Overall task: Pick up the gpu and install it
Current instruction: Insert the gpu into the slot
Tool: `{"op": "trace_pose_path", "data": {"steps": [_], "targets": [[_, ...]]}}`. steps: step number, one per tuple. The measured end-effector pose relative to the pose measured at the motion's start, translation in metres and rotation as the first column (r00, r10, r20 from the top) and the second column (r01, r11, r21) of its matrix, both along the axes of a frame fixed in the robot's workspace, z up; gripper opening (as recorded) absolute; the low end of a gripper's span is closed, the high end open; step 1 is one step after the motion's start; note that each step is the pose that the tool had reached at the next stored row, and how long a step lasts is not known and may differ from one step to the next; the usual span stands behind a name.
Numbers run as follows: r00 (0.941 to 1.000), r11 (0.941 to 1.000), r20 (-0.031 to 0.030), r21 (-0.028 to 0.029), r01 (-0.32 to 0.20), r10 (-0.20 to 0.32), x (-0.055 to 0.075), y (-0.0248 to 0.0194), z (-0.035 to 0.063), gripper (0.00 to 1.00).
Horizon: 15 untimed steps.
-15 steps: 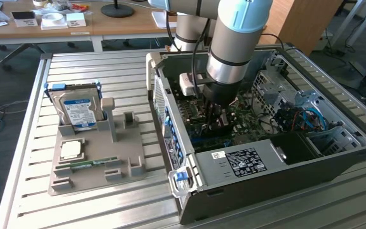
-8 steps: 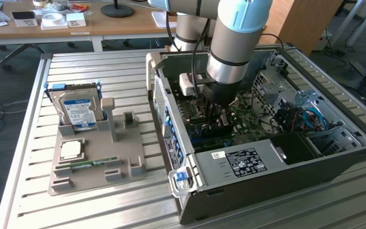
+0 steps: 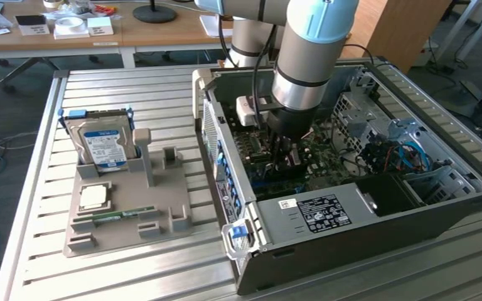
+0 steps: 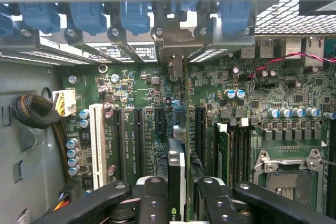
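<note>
My gripper (image 3: 285, 162) reaches down into the open computer case (image 3: 350, 235), just above the green motherboard (image 3: 325, 166). In the wrist view the gripper (image 4: 181, 195) is shut on the gpu (image 4: 177, 174), a thin dark card seen edge-on between the two black fingers (image 4: 152, 200). The card stands upright along the expansion slots (image 4: 139, 129). Its metal bracket end (image 4: 176, 43) meets the rear slot openings of the case, under the blue latches (image 4: 134, 17).
The case's exterior-left wall (image 3: 211, 125) and the drive bays with blue cables (image 3: 404, 157) hem in the arm. A black cable bundle (image 4: 34, 111) and the CPU socket (image 4: 286, 169) flank the slots. Outside, a grey fixture (image 3: 128, 219) holds a hard drive (image 3: 103, 147), a CPU (image 3: 95, 196) and a RAM stick (image 3: 123, 216).
</note>
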<state>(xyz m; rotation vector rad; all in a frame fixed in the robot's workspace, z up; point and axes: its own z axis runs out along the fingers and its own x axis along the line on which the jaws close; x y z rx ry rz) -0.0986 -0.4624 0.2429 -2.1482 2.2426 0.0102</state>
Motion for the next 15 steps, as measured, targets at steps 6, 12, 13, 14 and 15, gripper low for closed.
{"op": "trace_pose_path", "data": {"steps": [6,12,13,14,15], "targets": [[1.0,1.0,0.0001,0.0003,0.0,0.0,-0.0002,0.0,-0.0005,0.26],[1.0,1.0,0.0008,0.0016,0.0,0.0,-0.0002,0.0003,-0.0012,0.33],[1.0,1.0,0.0002,0.0004,0.0,0.0,-0.0003,0.0001,-0.0006,0.33],[1.0,1.0,0.0002,0.0004,0.0,0.0,-0.0001,0.0001,-0.0006,0.39],[1.0,1.0,0.0003,0.0005,0.0,0.0,-0.0001,0.0,-0.0007,0.39]]}}
